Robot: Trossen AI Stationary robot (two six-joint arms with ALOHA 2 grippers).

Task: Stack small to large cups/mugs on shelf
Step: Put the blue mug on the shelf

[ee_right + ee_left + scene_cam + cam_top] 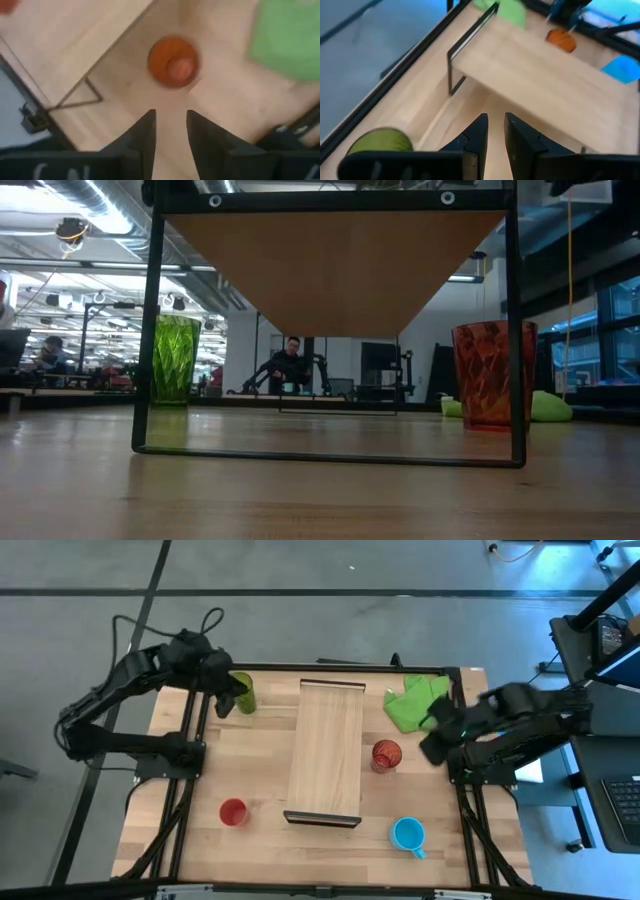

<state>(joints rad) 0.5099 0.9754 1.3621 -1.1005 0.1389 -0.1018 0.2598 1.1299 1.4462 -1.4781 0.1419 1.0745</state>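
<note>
The shelf point(325, 750) stands mid-table on its dark end brackets. The olive-green tumbler point(243, 692) stands upright at the far left, and my left gripper point(228, 700) hovers just beside it, its fingers point(496, 135) a narrow gap apart and empty. The tumbler's rim point(380, 142) shows beside the fingers. The translucent red tumbler point(386, 755) stands right of the shelf. My right gripper point(435, 745) is to its right, slightly open and empty point(171, 125), looking down on the tumbler point(172, 61). The small red cup point(233, 812) and the light blue mug point(408, 834) stand near the front.
A bright green cloth point(415, 700) lies at the far right corner, behind my right gripper. The table's dark frame rails run along both sides. In the low view the shelf's bracket point(145, 330) frames the scene, and a person point(290, 365) sits far behind the table.
</note>
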